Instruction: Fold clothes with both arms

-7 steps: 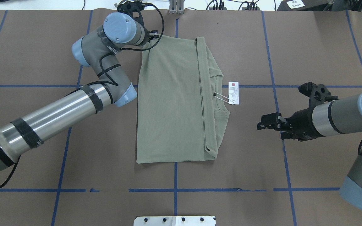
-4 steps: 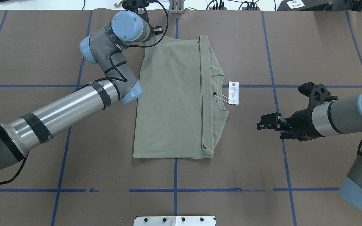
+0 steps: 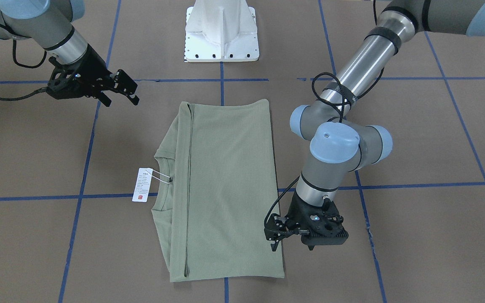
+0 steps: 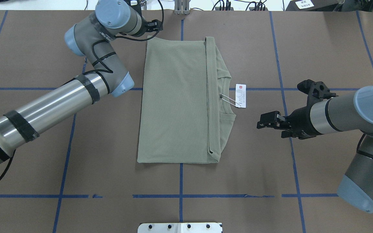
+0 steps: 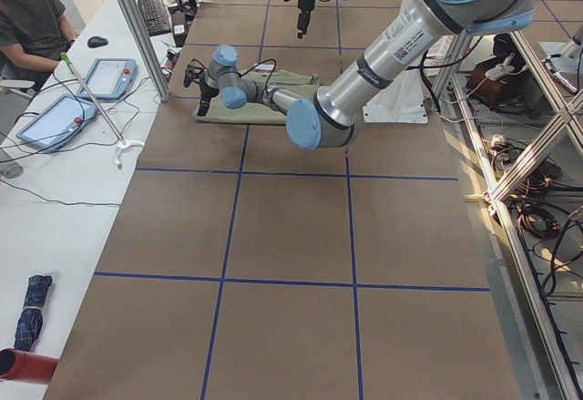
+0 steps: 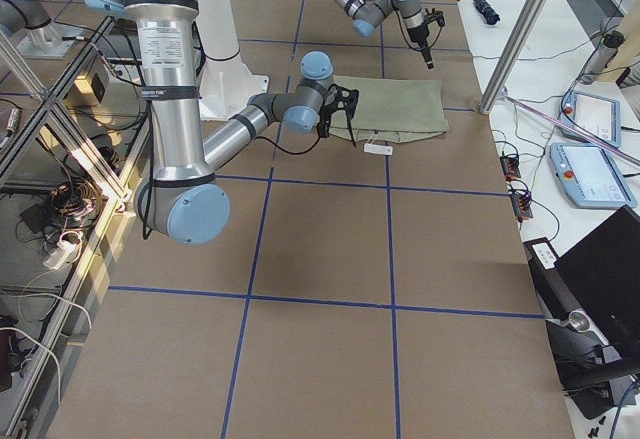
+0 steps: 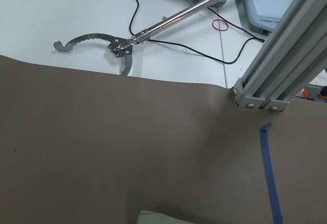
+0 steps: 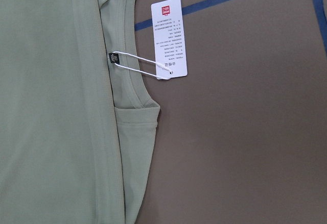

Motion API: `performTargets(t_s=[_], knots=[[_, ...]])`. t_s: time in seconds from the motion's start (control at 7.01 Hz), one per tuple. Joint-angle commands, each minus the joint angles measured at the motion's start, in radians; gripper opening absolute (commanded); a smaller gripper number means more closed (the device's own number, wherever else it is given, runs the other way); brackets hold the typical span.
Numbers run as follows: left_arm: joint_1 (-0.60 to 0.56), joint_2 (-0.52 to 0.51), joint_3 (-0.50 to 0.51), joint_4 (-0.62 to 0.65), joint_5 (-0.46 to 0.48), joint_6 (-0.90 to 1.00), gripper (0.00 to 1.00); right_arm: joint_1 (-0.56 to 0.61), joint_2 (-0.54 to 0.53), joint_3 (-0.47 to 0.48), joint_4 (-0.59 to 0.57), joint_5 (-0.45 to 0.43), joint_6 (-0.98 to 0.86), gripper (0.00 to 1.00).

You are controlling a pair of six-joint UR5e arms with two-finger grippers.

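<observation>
Right gripper [image 4: 261, 121] fingers spread, hovering near the hang tag [image 4: 241, 95]; left gripper [image 3: 273, 240] just beside the shirt's [image 4: 176, 103] far-left corner, fingers parted. Shirt folded lengthwise, flat mid-table [image 4: 254, 48] — brown paper, blue tape grid [image 4: 206, 195]. Left arm [image 4: 44, 111] elbow-bent, right arm [image 4: 342, 110] reaching in low

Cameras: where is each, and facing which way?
Front-facing: opposite the robot, steeply down on shirt; left arm, right arm.
Overhead: behind robot, forward and down; both arms.
Exterior left: table's left end, along it; both arms.
Exterior right: opposite end; both arms.
Left wrist: table edge; no arm.
Right wrist: collar, hang tag; no arm.
Shared: hang tag, overhead and right wrist.
</observation>
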Motion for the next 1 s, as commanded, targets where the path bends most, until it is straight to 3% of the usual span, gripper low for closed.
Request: performTargets(t_s=[0.0,0.29,0.57,0.86], knots=[[-0.003,0.172,-0.244,0.090,-0.035,0.057,1.00,-0.048,0.228,-0.033,-0.327,-0.043,-0.116,1.00],[0.004,0.342,-0.526,0.219,-0.038,0.091,1.00,-0.180,0.359,-0.105,-0.500,-0.185,-0.158,1.00],[0.004,0.387,-0.560,0.218,-0.044,0.141,1.00,-0.251,0.477,-0.225,-0.578,-0.207,-0.186,1.00],[0.007,0.385,-0.554,0.213,-0.044,0.154,1.00,-0.256,0.497,-0.279,-0.576,-0.250,-0.216,1.00]])
